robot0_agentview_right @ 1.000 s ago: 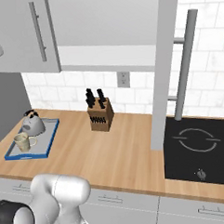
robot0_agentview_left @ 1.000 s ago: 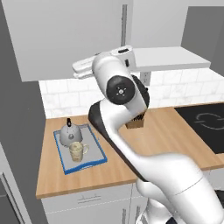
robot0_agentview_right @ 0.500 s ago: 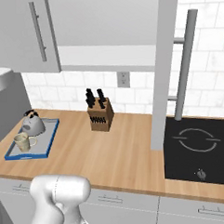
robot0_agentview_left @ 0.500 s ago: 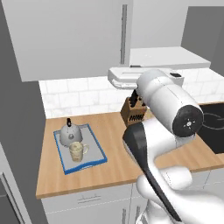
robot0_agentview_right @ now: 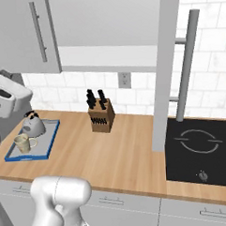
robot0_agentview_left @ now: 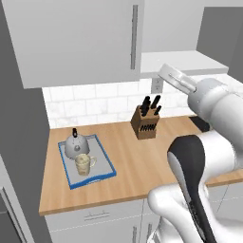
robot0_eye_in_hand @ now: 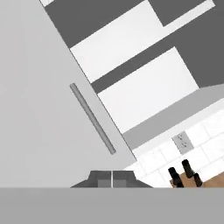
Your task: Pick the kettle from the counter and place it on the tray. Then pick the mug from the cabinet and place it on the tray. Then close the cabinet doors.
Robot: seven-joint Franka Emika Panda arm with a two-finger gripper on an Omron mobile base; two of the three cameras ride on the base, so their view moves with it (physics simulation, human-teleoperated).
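Note:
The silver kettle point(robot0_agentview_left: 74, 145) point(robot0_agentview_right: 33, 126) and the beige mug point(robot0_agentview_left: 83, 164) point(robot0_agentview_right: 22, 143) both stand on the blue-rimmed tray point(robot0_agentview_left: 109, 166) point(robot0_agentview_right: 52, 138) at the counter's point(robot0_agentview_left: 137, 161) left end. My gripper point(robot0_eye_in_hand: 112, 178) is shut with nothing in it. The hand point(robot0_agentview_left: 176, 79) is raised in front of the cabinet's open right half. Its camera looks at the closed left door point(robot0_eye_in_hand: 39, 109) with its bar handle point(robot0_eye_in_hand: 92, 119) and at the white shelf point(robot0_eye_in_hand: 127, 52) inside. The right door point(robot0_agentview_right: 165, 70) stands open, seen edge-on, its handle point(robot0_agentview_right: 186, 64) facing right.
A brown knife block point(robot0_agentview_left: 144, 124) point(robot0_agentview_right: 101, 117) stands against the tiled wall under the cabinet, below a wall outlet point(robot0_agentview_right: 125, 80). A black cooktop point(robot0_agentview_right: 201, 150) is set into the counter on the right. A tall grey panel point(robot0_agentview_left: 19, 142) borders the counter on the left.
The arm has swung to the right, carrying the shut hand from over the tray side across the cabinet front. Kettle, mug, tray and doors have not moved.

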